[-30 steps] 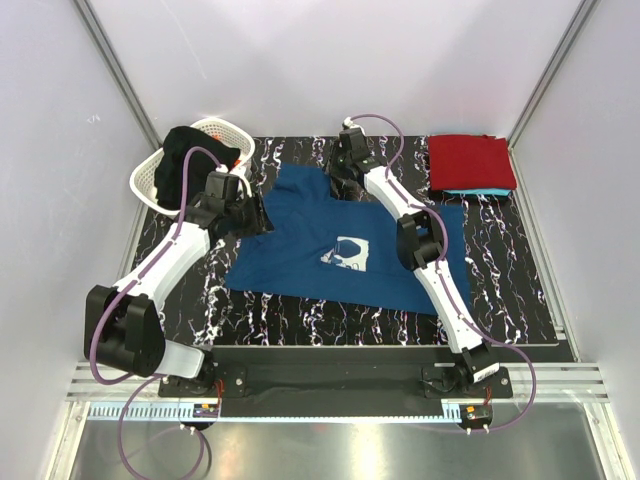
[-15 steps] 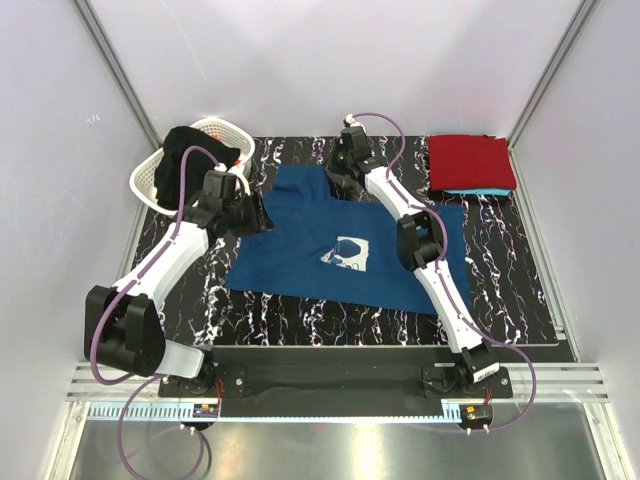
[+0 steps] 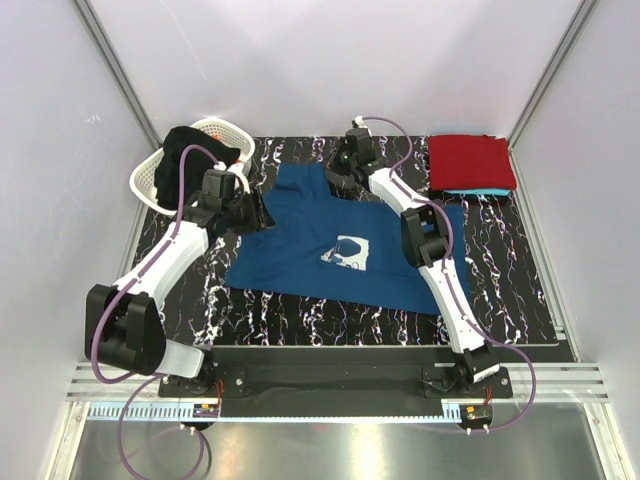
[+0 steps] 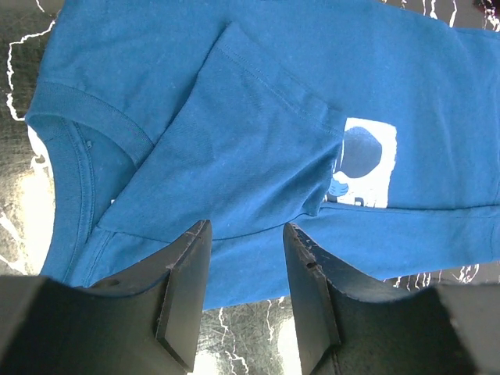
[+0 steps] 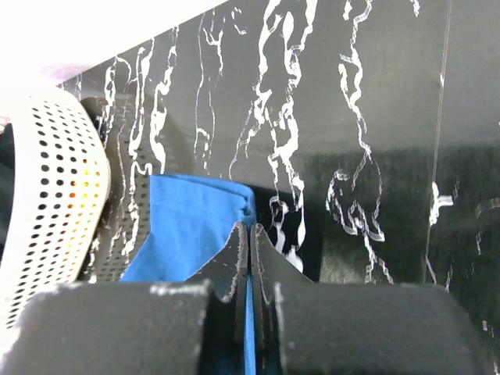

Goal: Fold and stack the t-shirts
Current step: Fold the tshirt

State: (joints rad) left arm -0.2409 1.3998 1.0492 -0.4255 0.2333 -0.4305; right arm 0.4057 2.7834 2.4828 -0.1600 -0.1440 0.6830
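Navy blue t-shirt (image 3: 330,250) spread mid-table, right gripper (image 5: 249,228) pinching its 12 o'clock edge, left gripper (image 4: 246,226) over the 10 o'clock sleeve, jaws apart, holding nothing.

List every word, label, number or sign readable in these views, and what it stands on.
None can be read.
Blue cloth t-shirt, white square chest print: a dark round picture with tiny marks below it, too blurred to read.
White perforated plastic basket, folded red t-shirt, black marbled tabletop: no text visible.
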